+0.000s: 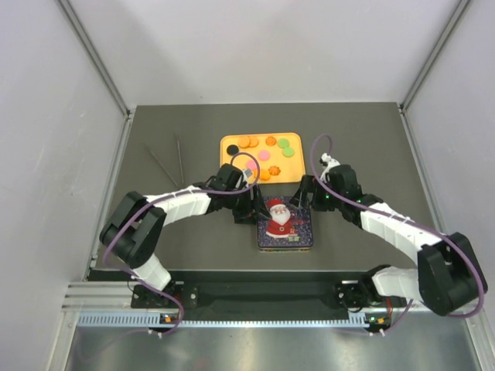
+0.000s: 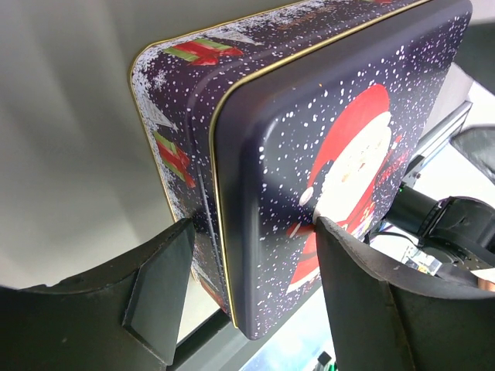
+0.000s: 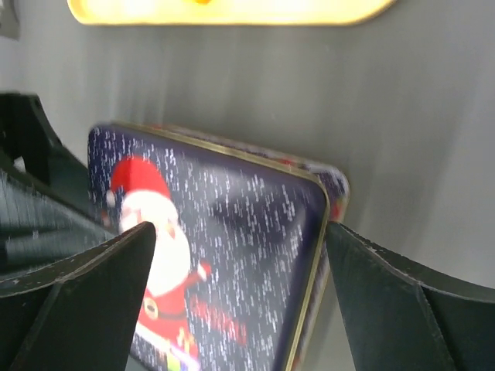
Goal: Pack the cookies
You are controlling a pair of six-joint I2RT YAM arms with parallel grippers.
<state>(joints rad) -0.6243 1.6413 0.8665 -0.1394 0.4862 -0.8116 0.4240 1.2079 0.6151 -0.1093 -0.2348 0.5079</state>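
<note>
Several small round cookies (image 1: pixel 263 148), mostly orange with pink, green and black ones, lie on a yellow tray (image 1: pixel 226 141) at the back of the table. A dark blue Santa tin (image 1: pixel 286 224) with its lid on lies in front of the tray. My left gripper (image 1: pixel 254 209) is open, its jaws straddling the tin's (image 2: pixel 309 139) left corner edge in the left wrist view (image 2: pixel 251 263). My right gripper (image 1: pixel 304 195) is open over the tin's far right part. In the blurred right wrist view (image 3: pixel 240 247) its jaws span the lid (image 3: pixel 232 255).
Two thin metal rods (image 1: pixel 166 162) lie on the dark table left of the tray. Grey walls close in the left, right and back sides. The tray's near edge (image 3: pixel 232 11) shows just beyond the tin.
</note>
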